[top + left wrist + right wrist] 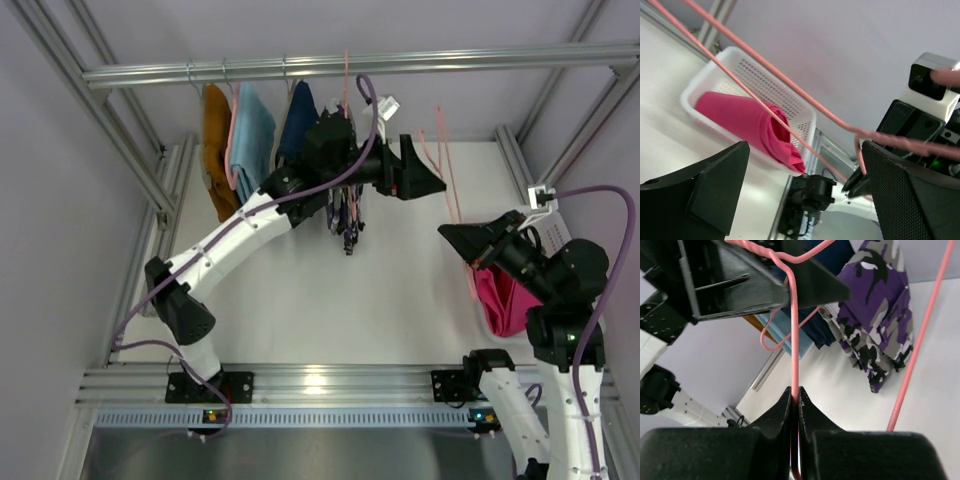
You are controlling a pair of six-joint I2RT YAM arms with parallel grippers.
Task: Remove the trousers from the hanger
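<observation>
An empty pink wire hanger [450, 180] hangs slanted between my two grippers. My right gripper [795, 396] is shut on one of its wires [794, 340]; from above the same gripper [455, 235] shows at the right. Up by the hanger's hook, my left gripper [435, 180] stands open, and the wire [790, 90] crosses in front of its fingers [715, 190] untouched. The magenta-pink trousers [750, 125] lie folded in a white basket [755, 70]. The purple, white and dark patterned trousers [880, 330] [348, 215] hang from the rail behind the left arm.
Orange [215, 150], light blue [255, 140] and navy [298, 125] garments hang from the metal rail [450, 62] at the back left. Aluminium frame posts border the white table on both sides. The basket sits at the right edge beside the right arm.
</observation>
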